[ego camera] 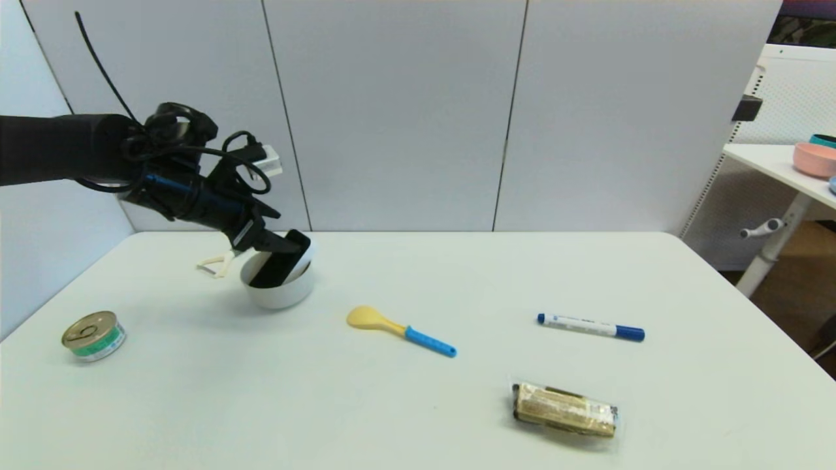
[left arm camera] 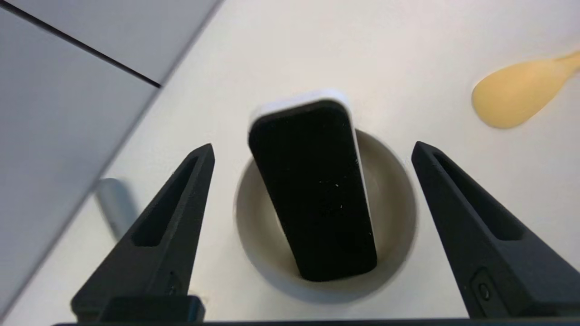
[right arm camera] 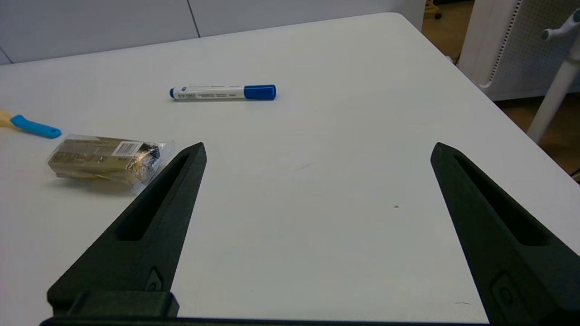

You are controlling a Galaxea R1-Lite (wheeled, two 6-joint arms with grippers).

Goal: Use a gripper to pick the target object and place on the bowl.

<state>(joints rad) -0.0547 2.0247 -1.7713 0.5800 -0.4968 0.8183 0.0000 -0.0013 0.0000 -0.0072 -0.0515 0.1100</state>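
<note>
The black-topped block [ego camera: 281,262] with a white base lies tilted in the off-white bowl [ego camera: 279,294] at the table's back left, one end down inside, the other resting over the rim. In the left wrist view the block [left arm camera: 312,190] leans across the bowl [left arm camera: 389,194]. My left gripper [ego camera: 271,243] is open just above the bowl, its fingers [left arm camera: 174,213] spread wide on either side, clear of the block. My right gripper [right arm camera: 317,149] is open and empty over bare table at the right; it does not show in the head view.
A small tin can [ego camera: 95,335] sits at the left front. A yellow spoon with a blue handle [ego camera: 400,330], a blue marker [ego camera: 591,326] and a wrapped snack bar [ego camera: 565,409] lie across the middle and right. A cream plastic piece [ego camera: 215,264] lies behind the bowl.
</note>
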